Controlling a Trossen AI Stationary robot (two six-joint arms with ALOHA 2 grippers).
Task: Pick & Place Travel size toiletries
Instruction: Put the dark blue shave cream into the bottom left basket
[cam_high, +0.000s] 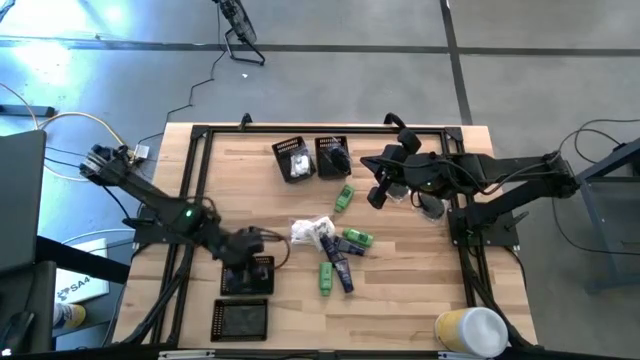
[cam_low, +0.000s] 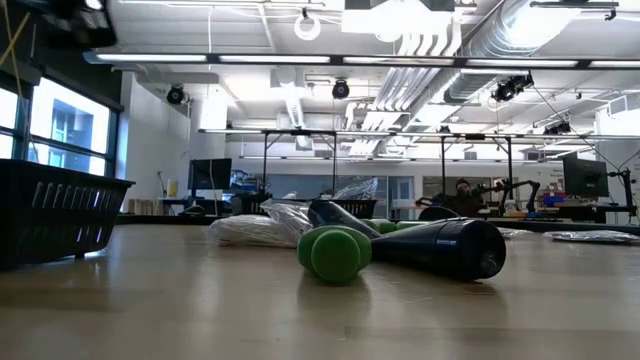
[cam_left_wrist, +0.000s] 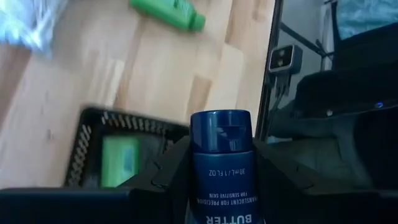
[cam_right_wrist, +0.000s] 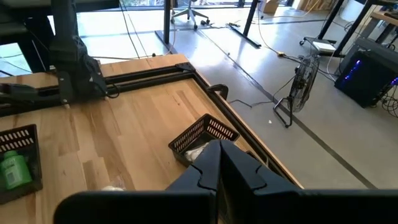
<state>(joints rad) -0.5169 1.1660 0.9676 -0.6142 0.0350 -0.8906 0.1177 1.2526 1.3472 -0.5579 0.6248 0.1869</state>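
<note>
The toiletries lie heaped mid-table: a white crinkly packet, green tubes and navy tubes. The low view shows a green tube and a navy tube lying on their sides. My left gripper hovers over a black mesh tray, shut on another navy tube. That tray has a green item in it. My right gripper hangs shut near the far trays, over the table's right half. My left gripper pinches the navy tube's body between its two fingers, just below the cap. The cap end sticks out past the fingertips. The tube is lifted clear above the tray; its lower body is hidden by the gripper.
Two black mesh trays stand at the far edge, one with white packets and one with dark pieces. Another tray sits at the near edge. A black frame borders the table. A yellow-and-white cylinder sits at the near right corner.
</note>
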